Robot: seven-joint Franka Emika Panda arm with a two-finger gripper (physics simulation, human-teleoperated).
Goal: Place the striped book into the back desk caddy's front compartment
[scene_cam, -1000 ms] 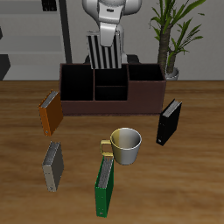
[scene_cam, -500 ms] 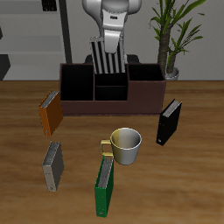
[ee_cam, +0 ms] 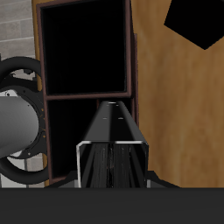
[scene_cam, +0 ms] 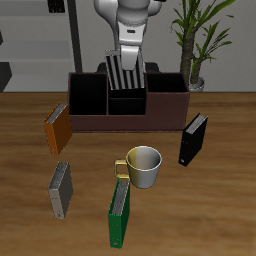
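Note:
The striped book [scene_cam: 127,74], black with pale stripes, hangs upright in my gripper [scene_cam: 129,56], which is shut on its upper edge. Its lower edge sits just above the divided middle section of the back desk caddy [scene_cam: 85,120], a wide dark brown box with black cells. The small front compartment [scene_cam: 126,104] lies just in front of the book and below it. In the wrist view I see the book [ee_cam: 111,140] edge-on, with dark caddy cells [ee_cam: 87,48] beyond it. My finger tips show there, one on each side of the book.
An orange book [scene_cam: 56,128] leans before the caddy. A grey book [scene_cam: 61,190], a green book [scene_cam: 119,213] and a cream mug [scene_cam: 144,166] stand nearer the front edge. A black book [scene_cam: 193,139] [ee_cam: 197,22] stands beside the caddy, and a potted plant [scene_cam: 196,40] behind it.
The gripper has carried the striped book down and slightly sideways, from above the caddy's back edge to just over its middle section. Nothing else has moved.

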